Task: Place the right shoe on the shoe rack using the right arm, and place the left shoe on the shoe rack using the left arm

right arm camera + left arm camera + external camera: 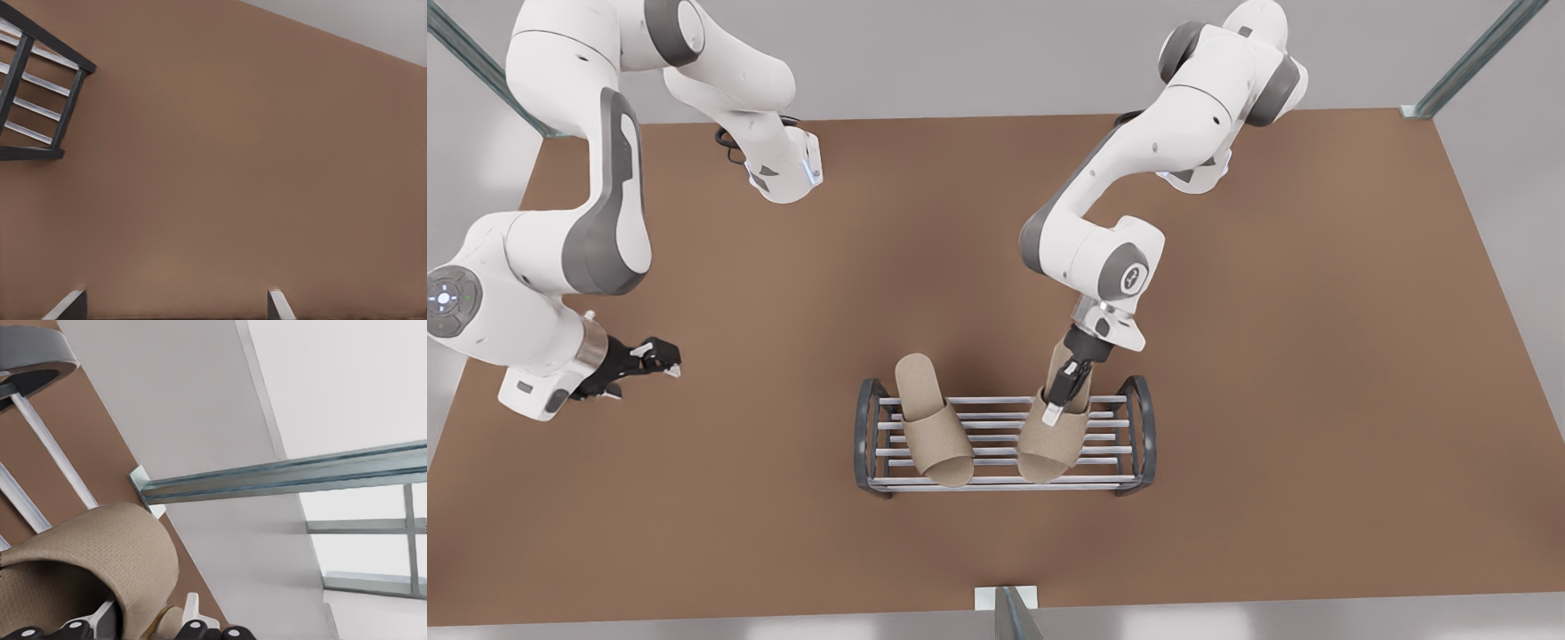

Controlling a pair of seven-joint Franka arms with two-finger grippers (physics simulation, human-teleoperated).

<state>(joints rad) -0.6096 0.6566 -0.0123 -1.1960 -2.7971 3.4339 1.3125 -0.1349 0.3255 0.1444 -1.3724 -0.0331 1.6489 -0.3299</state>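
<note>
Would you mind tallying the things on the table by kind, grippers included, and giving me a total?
Slippers: 2, one on the rack toward the front view's left, one toward its right in the left gripper.
Shoe rack: 1.
Grippers: 2, the left gripper at the slipper, the right gripper waiting open off the rack.
Total: 5.

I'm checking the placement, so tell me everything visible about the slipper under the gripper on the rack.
The beige slipper is open-backed with a woven-looking fabric band. It lies across the silver bars of the shoe rack, near its end on the front view's right, band toward the camera. The left gripper has its fingers on the band.
</note>
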